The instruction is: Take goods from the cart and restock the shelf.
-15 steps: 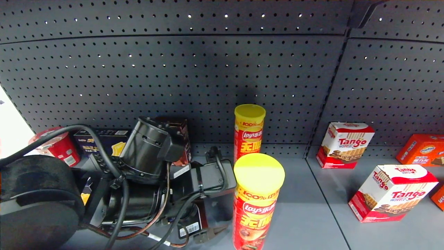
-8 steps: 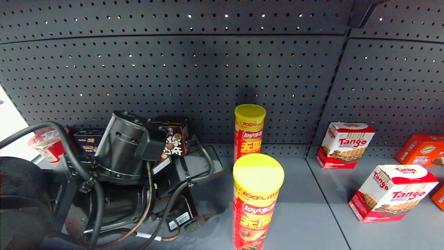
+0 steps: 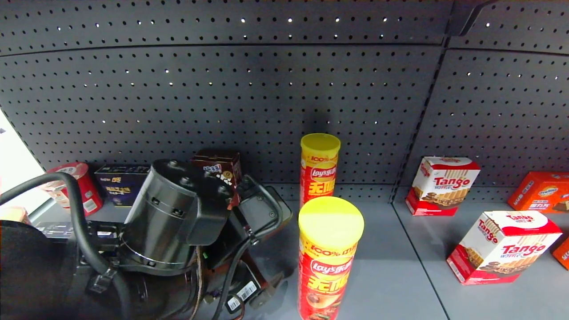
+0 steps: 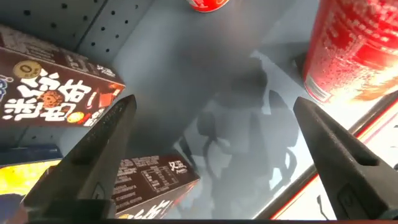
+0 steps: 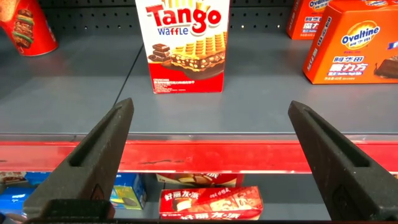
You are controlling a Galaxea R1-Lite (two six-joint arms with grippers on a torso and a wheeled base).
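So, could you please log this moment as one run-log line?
left gripper: open, empty, over grey shelf near brown snack box | right gripper: open, empty, facing white-and-red wafer box | front yellow-lidded red crisp tube: upright

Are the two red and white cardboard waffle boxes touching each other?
Apart. Head view shows bare grey shelf between the rear red-and-white waffle box and the front waffle box.
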